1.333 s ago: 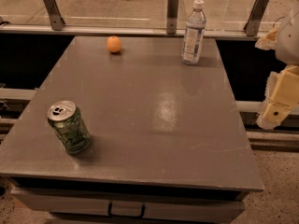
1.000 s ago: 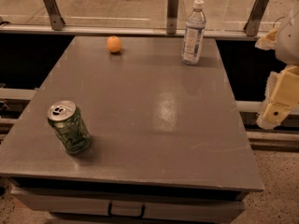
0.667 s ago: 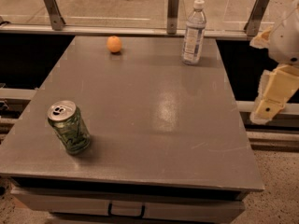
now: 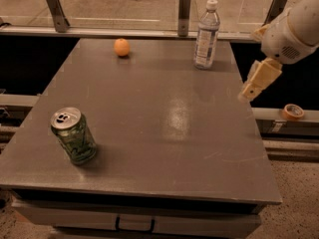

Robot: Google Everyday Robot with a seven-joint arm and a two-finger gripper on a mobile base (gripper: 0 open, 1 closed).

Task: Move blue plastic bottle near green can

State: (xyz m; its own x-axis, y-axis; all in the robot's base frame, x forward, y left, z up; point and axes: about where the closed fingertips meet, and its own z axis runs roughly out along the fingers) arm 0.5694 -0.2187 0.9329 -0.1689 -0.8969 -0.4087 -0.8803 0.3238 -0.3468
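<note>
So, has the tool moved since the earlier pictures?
Yes. The tool has moved left, toward the right edge of the table. It now hangs at that edge, right of the blue plastic bottle.

A grey desk [image 4: 149, 148] stood on speckled floor [image 4: 296, 198]. Metal posts [image 4: 184, 11] lined its far edge. A tape roll [image 4: 292, 111] lay beyond its right edge, where the gripper [image 4: 249, 91] hung.

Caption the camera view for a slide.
Gripper hovers right of table; blue plastic bottle stands at back, green can front-left, far apart.

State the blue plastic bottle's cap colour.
White cap, clearest in camera view; gripper hovers beside the table.
</note>
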